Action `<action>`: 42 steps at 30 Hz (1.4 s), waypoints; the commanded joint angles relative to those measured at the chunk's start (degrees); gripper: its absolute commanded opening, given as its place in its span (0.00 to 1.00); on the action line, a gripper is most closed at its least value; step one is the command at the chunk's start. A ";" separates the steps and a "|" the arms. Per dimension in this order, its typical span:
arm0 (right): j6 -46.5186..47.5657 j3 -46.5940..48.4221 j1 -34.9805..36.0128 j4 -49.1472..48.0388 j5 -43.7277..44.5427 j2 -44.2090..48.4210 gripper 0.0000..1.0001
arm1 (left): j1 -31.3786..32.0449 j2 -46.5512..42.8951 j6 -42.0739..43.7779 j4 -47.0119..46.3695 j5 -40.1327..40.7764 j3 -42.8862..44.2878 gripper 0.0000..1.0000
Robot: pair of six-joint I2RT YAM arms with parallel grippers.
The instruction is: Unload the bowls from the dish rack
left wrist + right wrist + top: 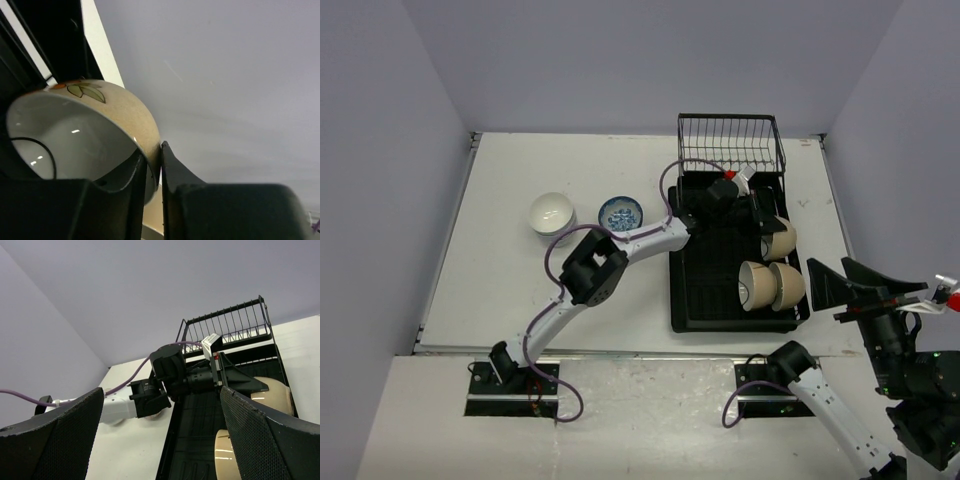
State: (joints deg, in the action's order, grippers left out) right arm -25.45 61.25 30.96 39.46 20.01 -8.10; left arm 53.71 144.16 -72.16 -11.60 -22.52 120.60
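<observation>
The black dish rack [698,290] sits right of centre, its wire basket [730,140] at the far end. My left gripper [761,213] reaches into the tray and is shut on the rim of a tan bowl [783,238]. In the left wrist view the fingers [177,175] pinch that bowl's [125,107] wall, one inside and one outside; it has a leaf print. Two more tan bowls [757,285] [788,285] lie on their sides at the tray's near end. My right gripper [850,290] hangs open, just right of the rack, holding nothing.
A white bowl [552,212] and a blue-and-white bowl [620,212] stand upright on the table left of the rack. White table [500,290] stretches between them and the near edge. The right wrist view shows the left arm [150,400] over the rack [200,440].
</observation>
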 commanded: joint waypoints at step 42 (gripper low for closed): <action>2.43 -1.84 -0.02 -3.34 0.55 5.20 0.99 | -2.03 2.79 -13.61 -28.89 -6.12 -5.28 0.00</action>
State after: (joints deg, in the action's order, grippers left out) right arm -23.97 59.75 30.96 38.04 20.43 -3.46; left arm 52.51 148.92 -84.90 -37.21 -30.28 115.46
